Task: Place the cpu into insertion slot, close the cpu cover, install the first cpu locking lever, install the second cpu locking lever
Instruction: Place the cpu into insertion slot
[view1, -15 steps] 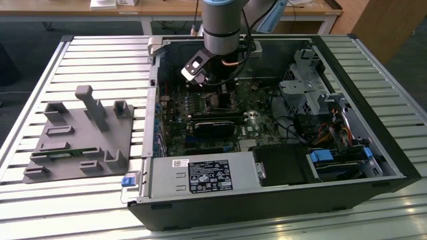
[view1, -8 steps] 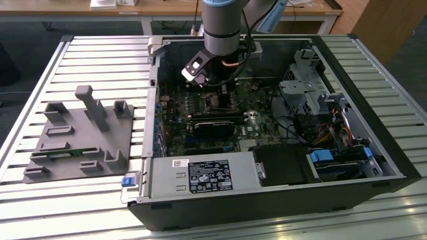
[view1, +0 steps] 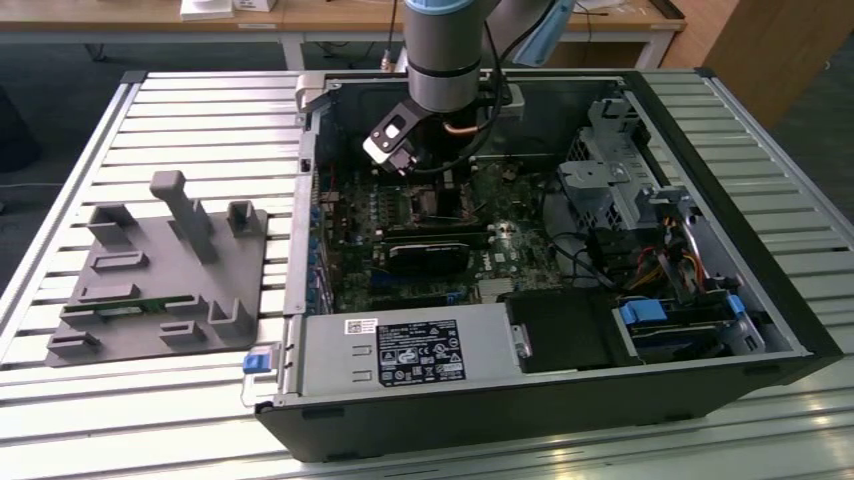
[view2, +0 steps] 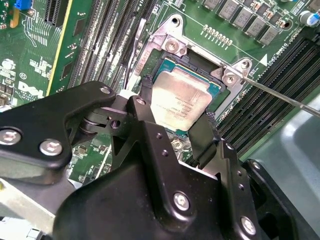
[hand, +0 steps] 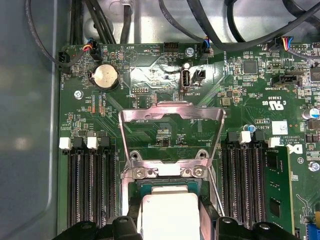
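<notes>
Gripper (view2: 177, 105) clasps the cpu (view2: 181, 95) by two opposite edges, holding it between its fingers and squared over the slot (view2: 167, 67); whether it is seated, I cannot tell. Just ahead, the cover (hand: 171, 114) stands open.

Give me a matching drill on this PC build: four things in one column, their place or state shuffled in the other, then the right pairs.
Things:
1. cpu
2. cpu cover
3. coin battery
4. grey fixture

Places or states:
A. on the slatted table, outside the computer case
B. swung up, open
C. held in the end effector at the insertion slot
D. round and silver, in a black holder on the motherboard

Pairs: 1-C, 2-B, 3-D, 4-A.
</notes>
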